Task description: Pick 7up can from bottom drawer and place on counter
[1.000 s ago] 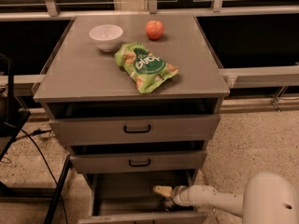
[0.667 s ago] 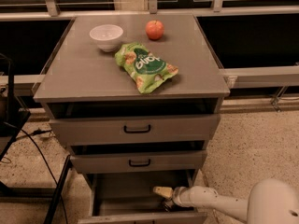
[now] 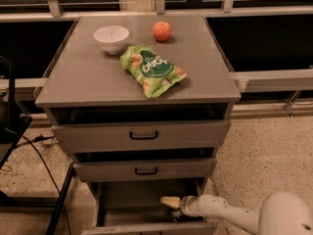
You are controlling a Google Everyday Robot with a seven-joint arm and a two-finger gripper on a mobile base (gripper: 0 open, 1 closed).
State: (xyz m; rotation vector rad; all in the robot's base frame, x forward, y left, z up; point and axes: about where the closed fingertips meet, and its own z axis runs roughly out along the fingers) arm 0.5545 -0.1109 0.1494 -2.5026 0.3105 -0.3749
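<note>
shows the claw (image 3: 171,203) at the bottom centre of the frame, down inside the open bottom drawer (image 3: 124,202), on a pale arm reaching in from the lower right. cannot tell whether wide, narrow or closed on anything. gives no plain sight of the 7up can; probably hidden under or behind the claw in the right part of that drawer, by judgement only. risks from here: lifting without a firm hold and dropping the can back into the drawer; rising too straight and knocking against the front of the middle drawer (image 3: 145,169) just above; nudging and tipping the can instead of gripping it. up on the surface (image 3: 93,77), worth minding the green snack bag (image 3: 152,70) at centre, plus the white bowl (image 3: 111,37) and apple (image 3: 162,31) toward the top of the frame, all easy to bump with a careless placement.
</note>
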